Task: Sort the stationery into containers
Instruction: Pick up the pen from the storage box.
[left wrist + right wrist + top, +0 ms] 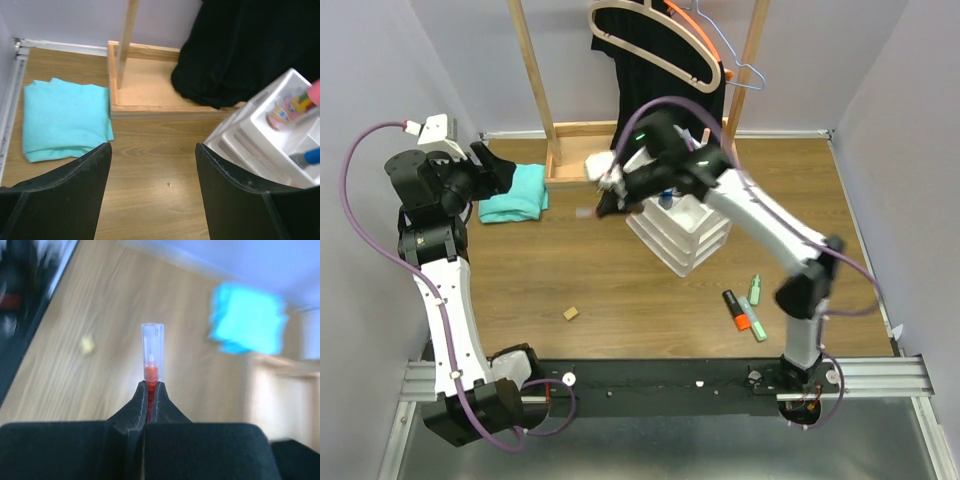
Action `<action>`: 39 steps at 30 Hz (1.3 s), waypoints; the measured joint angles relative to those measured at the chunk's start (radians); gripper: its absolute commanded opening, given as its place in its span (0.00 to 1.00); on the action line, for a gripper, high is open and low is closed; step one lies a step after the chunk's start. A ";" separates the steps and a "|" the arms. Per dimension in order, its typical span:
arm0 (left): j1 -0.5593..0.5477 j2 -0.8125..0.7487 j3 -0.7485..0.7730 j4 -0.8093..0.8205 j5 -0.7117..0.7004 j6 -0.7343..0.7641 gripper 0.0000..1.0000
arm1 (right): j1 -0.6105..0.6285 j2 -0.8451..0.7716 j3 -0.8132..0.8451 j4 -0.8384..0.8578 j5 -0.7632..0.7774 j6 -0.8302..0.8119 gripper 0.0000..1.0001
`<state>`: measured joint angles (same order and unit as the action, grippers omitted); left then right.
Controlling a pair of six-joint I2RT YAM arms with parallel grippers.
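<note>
My right gripper (150, 387) is shut on a slim pen (152, 347) with a clear cap and a red tip inside. In the top view it (608, 205) hovers left of the white drawer organiser (680, 240), the pen (588, 212) sticking out leftwards. The organiser's tray (280, 145) holds a pink-capped bottle (285, 111) and a blue-capped item (312, 157). An orange highlighter (737, 310) and green highlighters (756, 290) lie at the right front. A tan eraser (570, 313) sits near the front middle. My left gripper (495, 170) (152, 195) stands open near the teal cloth.
A folded teal cloth (515, 193) lies at the back left, below my left gripper. A wooden rack (555, 130) with hangers and a black garment (660, 70) stands behind the organiser. Walls close in on both sides.
</note>
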<state>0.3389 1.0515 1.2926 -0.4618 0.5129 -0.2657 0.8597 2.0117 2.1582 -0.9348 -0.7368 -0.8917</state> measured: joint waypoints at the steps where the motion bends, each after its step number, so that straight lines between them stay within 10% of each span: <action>1: -0.001 -0.012 -0.022 0.014 0.034 0.009 0.76 | -0.026 -0.076 -0.048 0.088 -0.027 0.092 0.00; 6: -0.078 -0.024 -0.052 0.005 0.137 0.077 0.76 | -0.162 -0.404 -0.292 0.579 -0.058 0.538 0.00; 13: -0.295 -0.005 -0.047 -0.044 0.255 0.202 0.76 | -0.215 -0.676 -0.660 0.934 0.162 0.719 0.01; 24: -0.328 0.140 0.048 -0.108 0.282 0.280 0.76 | -0.285 -0.853 -0.970 1.180 0.530 0.788 0.01; 39: -0.328 0.136 0.048 -0.122 0.281 0.294 0.76 | -0.390 -0.760 -1.045 1.317 0.596 0.818 0.01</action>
<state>0.0113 1.1873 1.3403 -0.5835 0.7940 0.0288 0.4694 1.2514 1.1133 0.3824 -0.1406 -0.0742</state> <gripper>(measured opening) 0.759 0.017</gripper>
